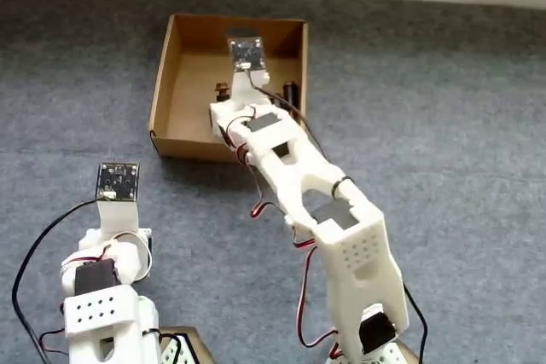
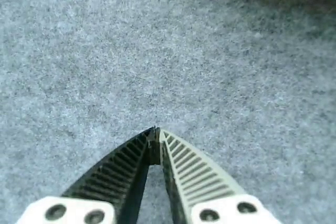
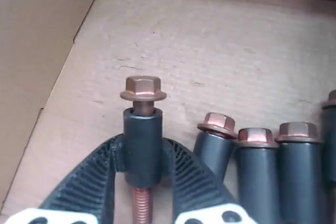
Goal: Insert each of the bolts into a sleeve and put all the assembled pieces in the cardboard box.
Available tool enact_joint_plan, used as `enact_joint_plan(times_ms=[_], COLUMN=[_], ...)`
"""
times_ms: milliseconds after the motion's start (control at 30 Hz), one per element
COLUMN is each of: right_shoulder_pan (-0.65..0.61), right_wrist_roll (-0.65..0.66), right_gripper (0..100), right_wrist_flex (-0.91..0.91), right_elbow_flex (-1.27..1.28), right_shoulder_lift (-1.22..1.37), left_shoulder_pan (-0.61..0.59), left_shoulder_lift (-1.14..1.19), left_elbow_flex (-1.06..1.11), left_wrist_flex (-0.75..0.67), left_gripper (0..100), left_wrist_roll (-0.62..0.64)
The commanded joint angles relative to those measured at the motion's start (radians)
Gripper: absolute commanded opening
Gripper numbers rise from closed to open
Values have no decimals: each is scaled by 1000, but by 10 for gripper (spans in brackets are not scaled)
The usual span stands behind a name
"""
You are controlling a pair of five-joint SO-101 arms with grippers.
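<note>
Clamping a dark cylindrical sleeve (image 3: 142, 129) between its ribbed black jaws, the right pincer (image 3: 143, 145) hangs inside the cardboard box (image 3: 47, 35), near one side wall. A copper-coloured bolt (image 3: 143, 88) runs through the sleeve: its flanged hex head stands just clear of one end, and the threaded shank sticks out of the other end between the jaws. Whether the piece touches the box floor cannot be told. Just beside it, a row of other assembled pieces (image 3: 257, 166) lies on the box floor, each a dark sleeve capped by a copper hex head, packed side by side. The left pincer (image 2: 156, 135) is pressed together, tips meeting, holding nothing, above the grey felt-like counter (image 2: 105, 51), well apart from the box.
</note>
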Motion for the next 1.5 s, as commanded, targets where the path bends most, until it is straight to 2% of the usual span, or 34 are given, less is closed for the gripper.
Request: enact_joint_plan(times_ms=[0,200,433,667,800,933,1067,1300,1467], right_shoulder_pan=[-21,-21,-8,27,93,176,248,255,255], right_wrist_roll=[-12,-14,-12,-8,-11,-12,-11,-8,-8], right_gripper=[10,166,127,100,82,9,7,7,7], right_wrist_flex=[-15,13,36,262,386,483,572,809,835], right_elbow_flex=[-54,-54,-96,-166,-159,-157,-157,-157,-13], right_shoulder_lift=[-12,-12,-50,-283,-479,-625,-707,-920,-1076], left_shoulder_pan=[-10,-10,-10,-8,-8,-8,-8,-8,-8], left_shoulder_lift=[-10,-10,-10,-10,-10,-10,-10,-10,-10], left_elbow_flex=[-8,-8,-8,-8,-8,-7,-2,-2,-1], left_wrist_flex=[-18,-18,-18,-18,-18,-31,-44,-44,-46], left_gripper=[8,8,8,8,8,8,8,8,8], left_wrist_roll=[-5,-5,-5,-5,-5,-5,-5,-5,-5])
